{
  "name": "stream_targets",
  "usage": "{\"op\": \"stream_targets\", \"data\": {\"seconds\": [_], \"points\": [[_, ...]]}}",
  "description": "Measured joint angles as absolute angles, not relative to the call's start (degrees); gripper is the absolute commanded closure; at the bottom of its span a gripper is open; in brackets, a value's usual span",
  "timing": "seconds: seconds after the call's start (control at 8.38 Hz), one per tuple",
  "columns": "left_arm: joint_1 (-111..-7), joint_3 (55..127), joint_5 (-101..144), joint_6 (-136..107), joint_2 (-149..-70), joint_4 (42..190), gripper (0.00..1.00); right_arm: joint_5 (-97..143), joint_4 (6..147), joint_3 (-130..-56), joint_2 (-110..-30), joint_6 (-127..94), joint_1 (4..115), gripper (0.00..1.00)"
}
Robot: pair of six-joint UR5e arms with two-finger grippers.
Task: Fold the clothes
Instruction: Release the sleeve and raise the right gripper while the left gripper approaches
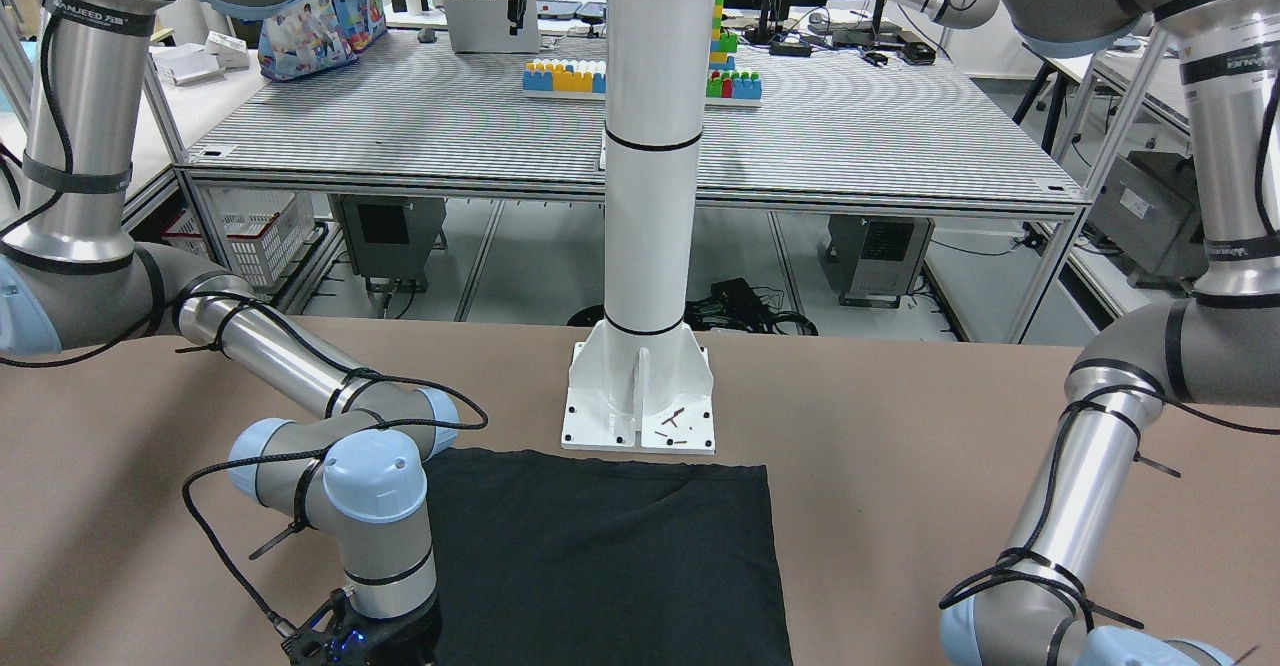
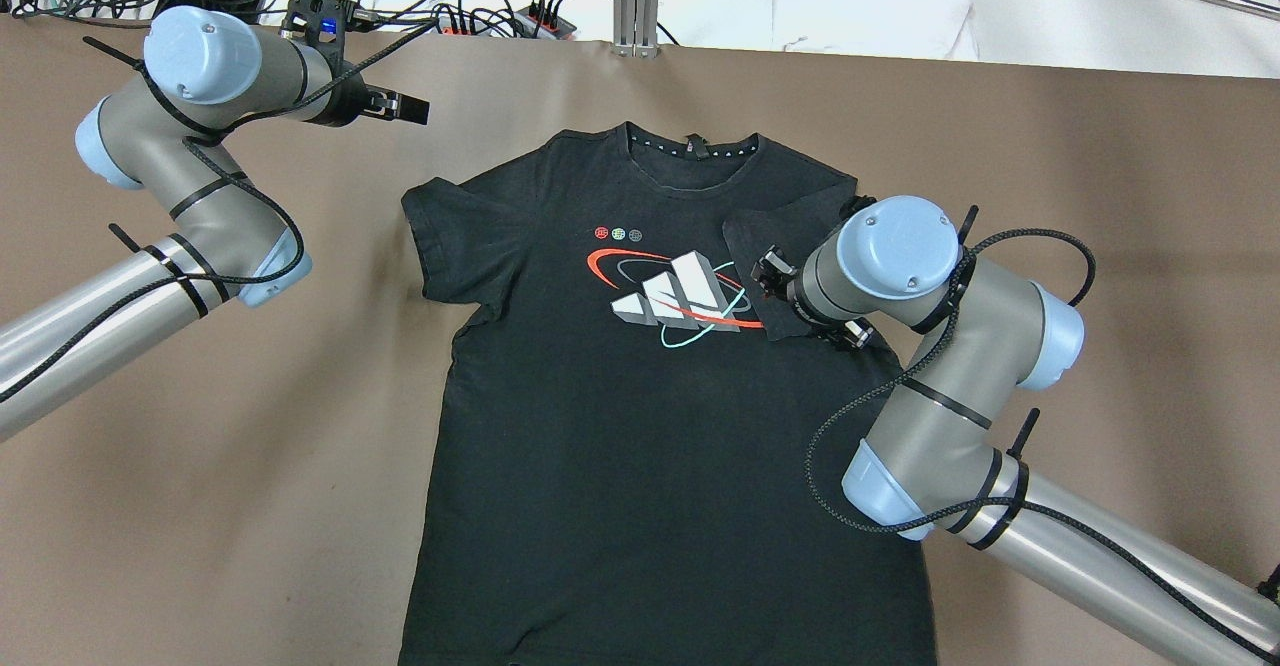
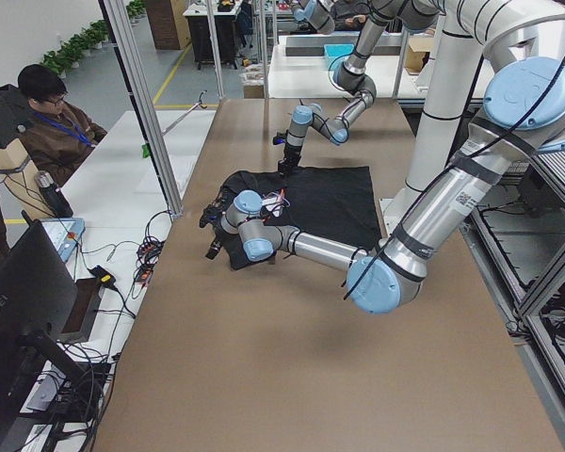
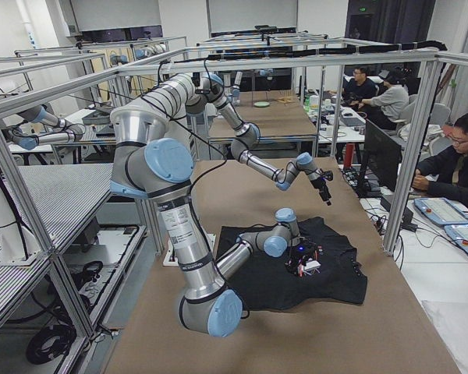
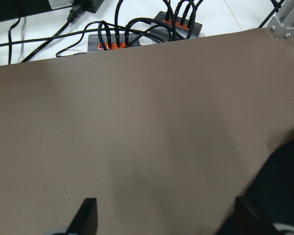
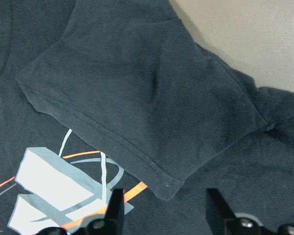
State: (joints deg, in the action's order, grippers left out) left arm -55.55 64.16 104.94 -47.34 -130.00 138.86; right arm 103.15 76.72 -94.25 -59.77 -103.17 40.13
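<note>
Firstly, handling: judged soft, light and limp; the black T-shirt (image 2: 640, 426) will drape and sag from any single hold, and a layer may drag along if it is pulled flat across the cloth beneath.
Slip and damage: knit fabric should grip well between pads; not fragile, though a deep pinch may catch two layers at once.
Where to take hold: by judgement, at edges and corners, namely a sleeve cuff, a shoulder seam or a hem corner, pinching the top layer only.
Location: lies flat, print side up, in the middle of the brown bench (image 2: 200, 446), collar (image 2: 692, 146) at the far side from the robot, hem (image 1: 600, 466) just beside the white pillar base plate (image 1: 640, 406).
Appearance: plain black body, with a chest logo (image 2: 670, 296) of white-grey bars ringed by red and teal arcs, and three small dots above it.
Right sleeve (image 6: 137, 98): folded inward, lying on the chest, its cuff corner overlapping the logo's edge.
Left sleeve (image 2: 455, 236): spread outward on the bench, not yet folded.
Right pincer (image 6: 161, 210): above the folded sleeve, jaws parted, nothing between them.
Left pincer (image 5: 165, 215): over bare bench beyond the left sleeve, well apart from the cloth, jaws wide and empty.
Surface condition: mostly smooth, with slight wrinkles near the right shoulder.
</note>
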Motion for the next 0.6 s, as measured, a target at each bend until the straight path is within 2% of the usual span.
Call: {"op": "stream_targets", "data": {"seconds": [0.6], "points": [[-52.7,64.8,104.9,-50.6,-130.0,139.0,0.00,107.7,76.9,-94.3,-59.1,-97.5,46.9,0.06]]}}
